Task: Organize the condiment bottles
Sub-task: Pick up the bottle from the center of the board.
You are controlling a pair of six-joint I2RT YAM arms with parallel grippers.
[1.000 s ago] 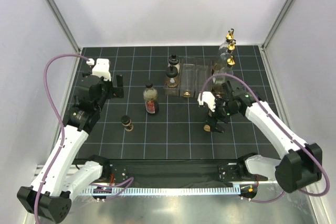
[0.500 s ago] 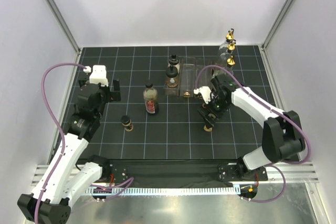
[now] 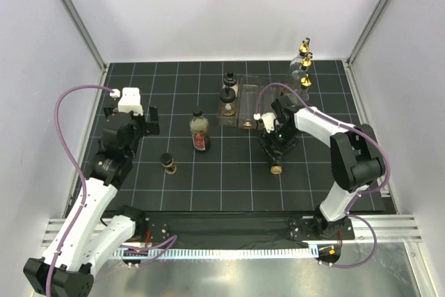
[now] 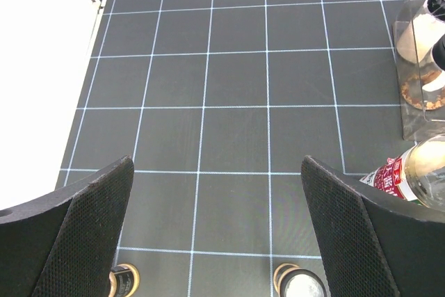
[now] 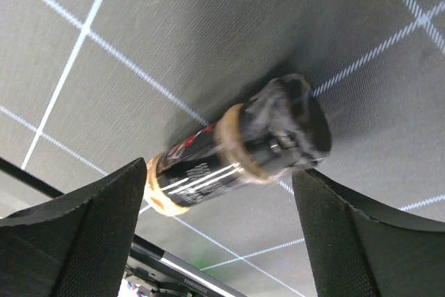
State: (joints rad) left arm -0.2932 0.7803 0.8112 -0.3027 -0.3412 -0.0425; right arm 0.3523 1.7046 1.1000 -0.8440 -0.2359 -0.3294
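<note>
the right gripper (image 3: 274,145) is low over the gridded mat (image 3: 320,172), right of centre, with its jaws spread wide. a brown bottle (image 5: 233,149) with a black cap lies on its side on the mat between the two fingers. it is not clamped, and whether the cap touches the right-hand finger cannot be told. the left gripper (image 4: 217,168) hangs over the left part of the mat, also wide open, with only bare mat between its fingers. a red-labelled bottle (image 3: 199,132) stands upright near the middle, just left of the clear rack (image 3: 252,106). a short bottle (image 3: 167,163) stands nearer and further left, well apart from it. two black-capped bottles (image 3: 228,99) sit at the rack's left end. tall clear bottles (image 3: 302,69) with gold spouts stand in a group at the far right corner.
</note>
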